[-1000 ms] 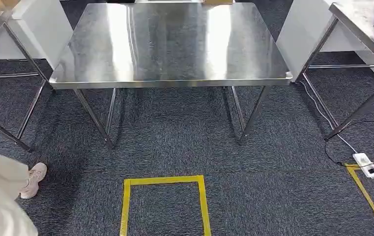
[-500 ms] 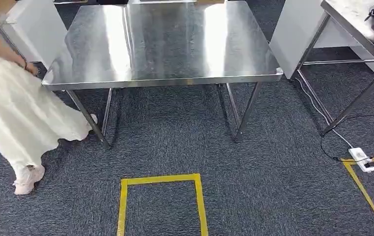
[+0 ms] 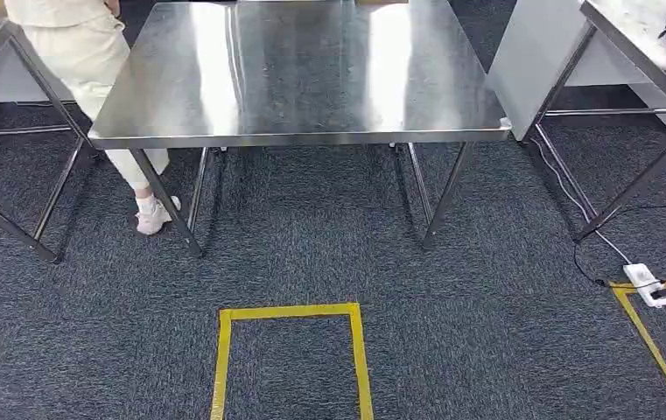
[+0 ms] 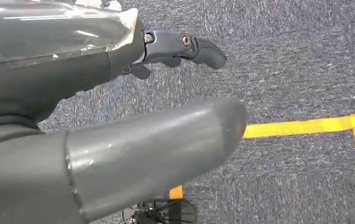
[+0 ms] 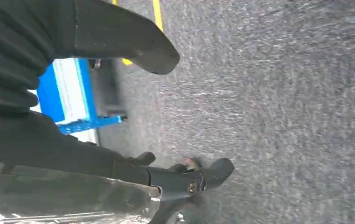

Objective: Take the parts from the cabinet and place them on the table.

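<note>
A bare stainless steel table (image 3: 303, 79) stands straight ahead in the head view, across a stretch of dark carpet. My left hand (image 4: 63, 79) hangs over the carpet, thumb and fingers apart, holding nothing. My right hand (image 5: 49, 140) also hangs low above the carpet with its fingers spread and nothing in them.
A person in cream clothes (image 3: 75, 44) stands at the table's near left corner. Another steel table (image 3: 635, 44) is at the right, and a frame leg (image 3: 14, 52) at the left. A yellow tape square (image 3: 290, 311) marks the floor. A power strip (image 3: 645, 284) and cable lie right. A blue object (image 5: 68, 93) sits behind my right hand.
The person has walked from the lower left up to the table's near left corner. The head view has shifted slightly; the table itself has not moved.
</note>
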Tool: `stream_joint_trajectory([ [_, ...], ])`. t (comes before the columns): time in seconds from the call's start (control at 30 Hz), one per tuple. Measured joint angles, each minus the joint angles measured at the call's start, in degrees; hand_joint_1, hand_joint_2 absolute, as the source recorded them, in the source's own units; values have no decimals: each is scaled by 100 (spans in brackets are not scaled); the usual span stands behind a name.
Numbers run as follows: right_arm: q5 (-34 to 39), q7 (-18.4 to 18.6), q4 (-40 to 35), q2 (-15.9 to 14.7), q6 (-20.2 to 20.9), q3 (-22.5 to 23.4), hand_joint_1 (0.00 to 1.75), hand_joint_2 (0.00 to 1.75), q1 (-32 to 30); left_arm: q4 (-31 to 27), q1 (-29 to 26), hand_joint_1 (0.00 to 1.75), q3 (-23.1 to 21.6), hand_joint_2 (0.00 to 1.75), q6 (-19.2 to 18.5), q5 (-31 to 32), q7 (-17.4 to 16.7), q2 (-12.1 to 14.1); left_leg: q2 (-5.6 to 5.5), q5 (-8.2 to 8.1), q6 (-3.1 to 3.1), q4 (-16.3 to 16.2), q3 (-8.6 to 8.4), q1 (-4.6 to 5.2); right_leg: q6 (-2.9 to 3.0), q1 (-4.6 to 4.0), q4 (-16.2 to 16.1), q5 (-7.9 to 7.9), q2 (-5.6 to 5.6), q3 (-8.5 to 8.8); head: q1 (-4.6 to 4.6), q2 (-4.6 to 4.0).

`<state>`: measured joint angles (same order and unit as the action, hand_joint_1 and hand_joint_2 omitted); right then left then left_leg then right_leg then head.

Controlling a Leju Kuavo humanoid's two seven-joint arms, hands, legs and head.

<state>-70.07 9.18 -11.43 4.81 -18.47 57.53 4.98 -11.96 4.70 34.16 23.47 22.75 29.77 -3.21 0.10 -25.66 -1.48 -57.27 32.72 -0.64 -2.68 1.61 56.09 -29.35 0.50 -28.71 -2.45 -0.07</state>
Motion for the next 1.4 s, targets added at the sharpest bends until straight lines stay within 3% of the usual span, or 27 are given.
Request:
stream_joint_trajectory([
  [0.1, 18, -13, 0, -4, -4, 2, 0, 175, -12, 0, 0, 0, 0, 0, 4, 7, -4, -2, -21, 53, 71, 17, 8, -17, 91, -18, 59, 26, -3, -46, 40, 0],
  [0.13, 15, -22, 0, -2, -4, 2, 0, 175, -14, 0, -5, 0, 0, 0, 4, 7, -4, -2, -25, 57, 90, 0, 29, -60, 143, 48, 44, 57, -7, -50, 40, 0],
  [0.2, 15, -55, 0, 11, -9, 2, 0, 175, -5, 2, -3, 0, -2, 0, 4, 9, -7, -4, -20, -298, 125, -337, 169, -81, 242, 37, 41, 117, -25, -43, 55, 0],
  [0.27, 15, -64, 0, 11, -11, 2, 0, 175, -11, 2, 1, 0, -2, 0, 4, 9, -9, -4, -24, -864, 164, -1313, 566, -84, 304, -2, 48, 159, -37, -120, 79, 0],
  [0.3, 17, -64, 0, 15, -11, 2, 0, 175, -18, 2, -2, 0, -2, 0, 4, 9, -13, -4, -23, -1001, 170, -1669, 707, -85, 319, -22, 50, 173, -42, -148, 79, 0],
  [0.33, 17, -64, 0, 15, -11, 4, 0, 175, -25, 2, -7, 0, 0, 0, 4, 13, -24, -6, -24, -1009, 167, -1808, 738, -84, 328, -34, 51, 189, -47, -167, 79, 0],
  [0.4, 17, -64, 0, 15, -11, 7, 0, 175, -34, 2, -9, 0, 0, 0, 4, 17, -26, -7, -23, -700, 130, -1330, 420, -84, 316, -43, 56, 198, -46, -179, 79, 0],
  [0.47, 17, -66, 0, 18, -13, 7, 0, 175, -32, 2, -5, 0, 0, 0, 4, 24, -26, -4, -25, -246, 56, -253, -222, -82, 298, -53, 56, 209, -40, -158, 81, 0],
  [0.5, 17, -66, 0, 20, -13, 7, 0, 175, -30, 2, 8, 0, 0, 0, 4, 26, -26, 0, -33, -373, 31, -46, -343, -63, 272, -65, 55, 222, -42, -170, 83, 0],
  [0.53, 17, -66, 0, 22, -13, 7, 0, 175, -20, 2, 10, 0, -2, 0, 4, 30, -26, -2, -32, -324, 21, -12, -312, -27, 250, -121, 80, 232, -45, -203, 73, 0],
  [0.6, 20, -64, 0, 20, -13, 7, 0, 175, -9, 2, -2, 0, -2, 0, 4, 48, -31, -4, -32, -305, -18, -35, -269, 20, 178, -77, 60, 279, -47, -235, 84, 0],
  [0.63, 24, -64, 0, 26, -18, 7, 0, 175, -12, 2, -1, 0, 0, 0, 4, 50, -39, -2, -32, -275, -58, -11, -256, 32, 133, -75, 34, 306, -46, -234, 84, 0],
  [0.67, 26, -64, 0, 22, -22, 9, 0, 175, -11, 2, 5, 0, 0, 0, 4, 59, -44, -11, -11, -189, -137, 94, -282, -43, 104, -124, 83, 263, -46, -279, 75, 0],
  [0.7, 31, -66, 0, 20, -26, 11, 0, 175, -11, 2, 13, 0, -2, 0, 9, 68, -48, -22, -1, -151, -169, 130, -271, -16, 130, -95, 263, 118, -44, -371, 75, 0],
  [0.77, 37, -66, 0, 28, -33, 11, 0, 175, -13, 0, 16, 0, 0, 0, 15, 66, -59, -17, 10, -114, -215, 127, -195, -2, 210, -83, 1087, -324, -45, -741, 40, 0],
  [0.83, 48, -64, 0, 28, -35, 13, 0, 175, -23, 2, 13, 0, 0, 0, 13, 68, -61, -22, 18, -64, -220, 117, -118, 17, 180, -69, 1868, -614, -45, -1042, 40, 0],
  [0.9, 48, -66, 0, 24, -35, 13, 0, 175, -39, 2, 13, 0, -2, 0, 13, 68, -63, -33, 14, -28, -199, 113, -79, 18, 87, -69, 1550, -470, -46, -793, 40, 0],
  [0.97, 48, -66, 0, 22, -35, 13, 0, 175, -33, 2, 14, 0, 0, 0, 13, 68, -63, -39, 10, -9, -174, 98, -69, 18, 2, -65, 422, -101, -49, -117, 33, 0],
  [1.0, 48, -66, 0, 22, -35, 13, 0, 175, -20, 2, 15, 0, 0, 0, 13, 68, -63, -39, 12, -3, -149, 73, -61, 33, 33, -64, -60, -57, -51, 134, 20, 0],
  [1.03, 46, -66, 0, 22, -35, 13, 0, 175, -14, 2, 17, 0, 0, 0, 13, 68, -66, -39, 11, -16, -118, 36, -44, 79, 88, -123, -94, -24, -39, 104, 20, 0],
  [1.13, 46, -66, 0, 22, -37, 15, 0, 175, -25, 2, 19, 0, 0, 0, 13, 68, -66, -42, 5, 36, -27, 54, -41, 55, 163, -142, -78, 12, -39, 83, 33, 0],
  [1.17, 50, -66, 0, 31, -37, 15, 0, 175, -21, 2, 18, 0, 0, 0, 15, 68, -66, -31, -7, -3, 6, 10, 2, 26, 242, -2, -107, 64, -45, 109, 22, 0],
  [1.23, 50, -66, 0, 26, -42, 15, 0, 175, -12, 2, 17, 0, -2, 0, 15, 68, -66, -35, -10, -378, 67, -380, 165, -2, 326, -27, -103, 114, -59, 92, 73, 0],
  [1.3, 50, -66, 0, 26, -42, 15, 0, 175, -20, 2, 17, 0, -2, 0, 15, 68, -66, -37, -10, -873, 137, -1342, 558, -29, 343, -43, -93, 130, -66, 42, 75, 0],
  [1.33, 52, -66, 0, 26, -42, 15, 0, 175, -23, 2, 11, 0, -2, 0, 15, 68, -70, -37, -10, -969, 159, -1661, 683, -42, 339, -47, -84, 134, -67, 23, 79, 0],
  [1.37, 59, -66, 0, 26, -42, 15, 0, 175, -31, 2, 7, 0, -2, 0, 15, 68, -72, -37, -9, -934, 169, -1732, 695, -56, 337, -46, -69, 135, -67, 11, 79, 0],
  [1.4, 59, -66, 0, 31, -42, 15, 0, 175, -40, 2, 6, 0, 0, 0, 15, 66, -74, -35, -7, -749, 173, -1499, 558, -73, 334, -45, -47, 133, -66, 3, 81, 0],
])
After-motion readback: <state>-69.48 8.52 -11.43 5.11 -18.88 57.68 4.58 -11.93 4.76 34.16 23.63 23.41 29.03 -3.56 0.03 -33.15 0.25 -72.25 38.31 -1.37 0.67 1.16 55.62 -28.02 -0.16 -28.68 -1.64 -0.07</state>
